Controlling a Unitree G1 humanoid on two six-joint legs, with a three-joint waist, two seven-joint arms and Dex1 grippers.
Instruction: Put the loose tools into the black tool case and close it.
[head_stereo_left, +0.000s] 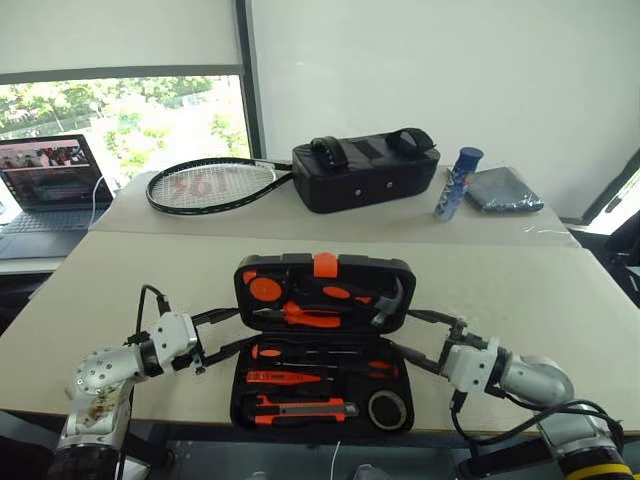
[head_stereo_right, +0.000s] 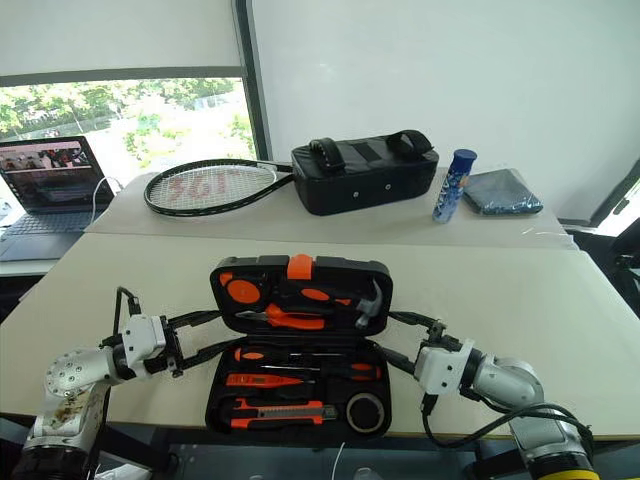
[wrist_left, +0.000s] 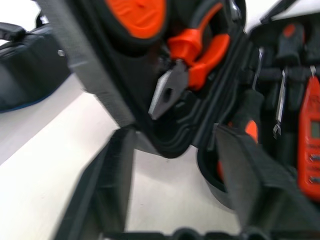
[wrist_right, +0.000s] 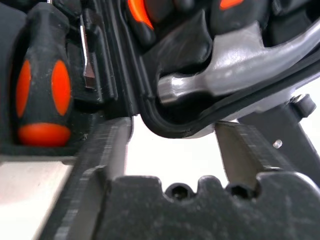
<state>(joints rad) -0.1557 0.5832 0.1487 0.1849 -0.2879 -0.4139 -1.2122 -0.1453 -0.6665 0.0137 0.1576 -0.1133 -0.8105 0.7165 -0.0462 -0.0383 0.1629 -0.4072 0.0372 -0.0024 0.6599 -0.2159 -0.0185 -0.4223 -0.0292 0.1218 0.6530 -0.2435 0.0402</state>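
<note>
The black tool case (head_stereo_left: 322, 345), matte moulded plastic with rounded corners, lies open at the desk's (head_stereo_left: 520, 300) near edge, its lid tipped up. Slotted in its base are two screwdrivers (head_stereo_left: 320, 352), an orange tester screwdriver (head_stereo_left: 285, 377), a utility knife (head_stereo_left: 305, 408) and a grey tape roll (head_stereo_left: 387, 409) (edges blur together). The left gripper (head_stereo_left: 222, 334) and right gripper (head_stereo_left: 418, 334) flank the hinge, fingers spread wide, gripping nothing.

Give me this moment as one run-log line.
black tool case: open on table, tools in slots | lid: half raised | left gripper: open at case's left edge | right gripper: open at right edge | next: close lid
</note>
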